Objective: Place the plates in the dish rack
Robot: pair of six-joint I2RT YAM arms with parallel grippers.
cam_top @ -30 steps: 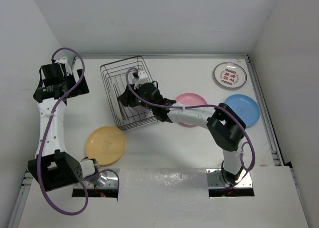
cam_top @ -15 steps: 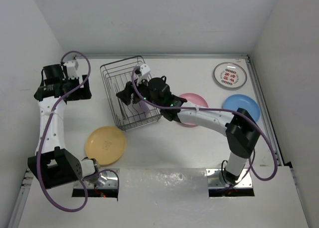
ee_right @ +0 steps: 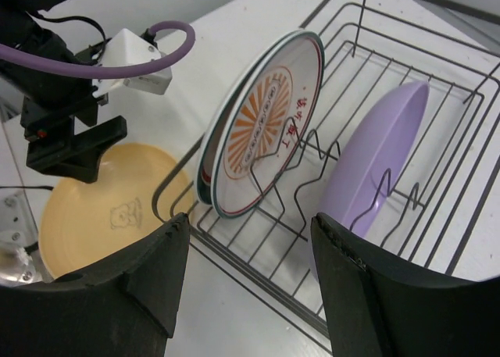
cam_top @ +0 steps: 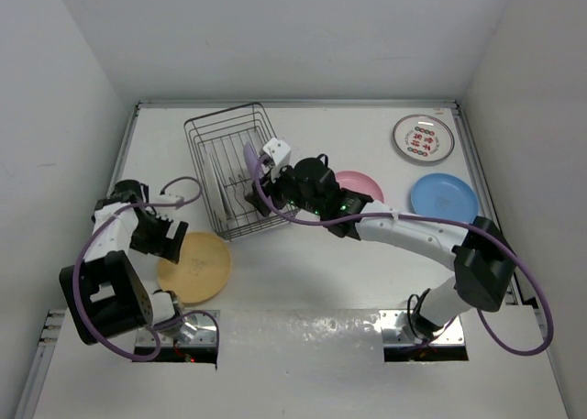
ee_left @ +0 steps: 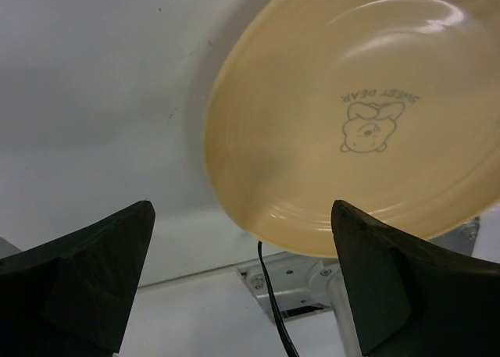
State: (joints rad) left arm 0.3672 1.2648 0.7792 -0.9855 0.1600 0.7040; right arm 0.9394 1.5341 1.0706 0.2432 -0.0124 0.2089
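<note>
Because the yellow plate lies flat at the near left, not yet loaded, my left gripper hovers over its rim with fingers spread wide and nothing between them. Farther in, my right gripper hangs only partly open and empty beside the dish rack, whose dividers keep a purple plate and a printed plate on edge. To the right and far right, a pink plate, a blue plate and a second printed plate lie flat, waiting.
</note>
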